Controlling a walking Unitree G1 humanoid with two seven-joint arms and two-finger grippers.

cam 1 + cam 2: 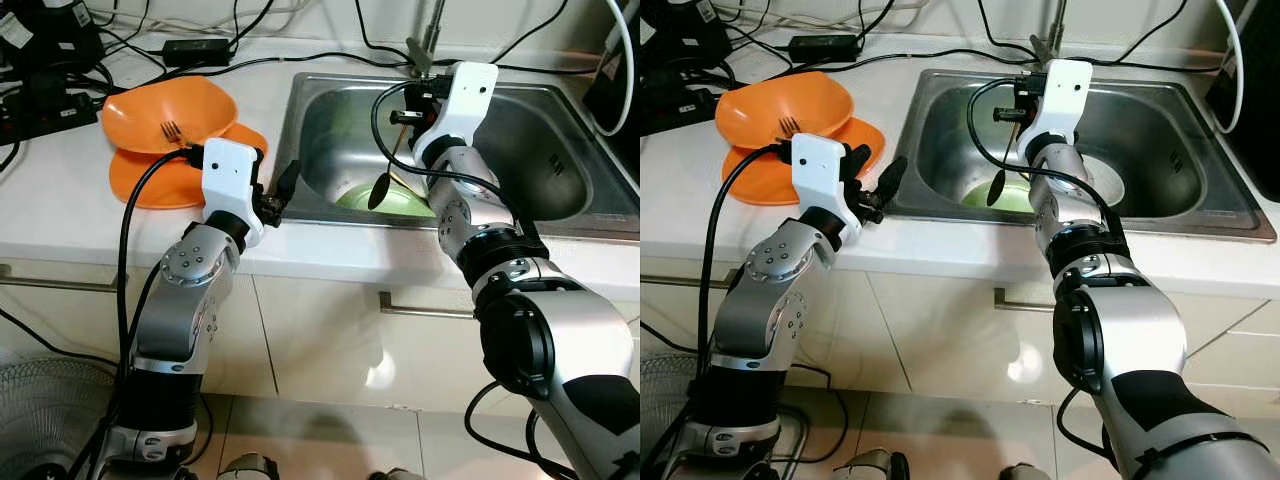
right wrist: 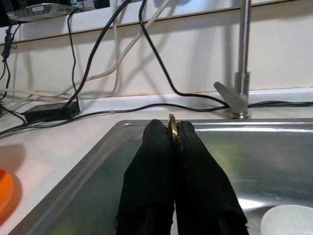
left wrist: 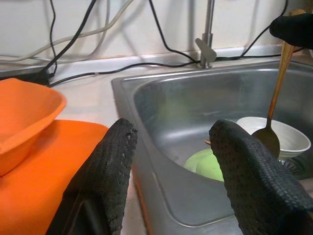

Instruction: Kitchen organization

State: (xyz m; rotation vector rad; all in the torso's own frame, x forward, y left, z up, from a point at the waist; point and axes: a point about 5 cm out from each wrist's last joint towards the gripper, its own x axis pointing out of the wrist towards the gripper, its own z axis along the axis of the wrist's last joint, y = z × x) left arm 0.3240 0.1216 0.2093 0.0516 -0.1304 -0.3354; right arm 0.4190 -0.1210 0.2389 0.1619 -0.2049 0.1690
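Two dishes in sink (image 1: 560, 150): green plate (image 1: 400, 200), white bowl (image 3: 288, 137) | orange bowl (image 1: 170, 115): fork (image 1: 172, 130)

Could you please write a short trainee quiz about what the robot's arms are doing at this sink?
1. True or false: the right end effector is shut on the spoon.
2. Which rests in the upper orange bowl: A a knife, B a fork, C a cup?
3. Fill in: the left end effector is open at the front edge of the ____.

Key: 1 true, the spoon hangs over the green plate in the sink. 2 B. 3 counter.
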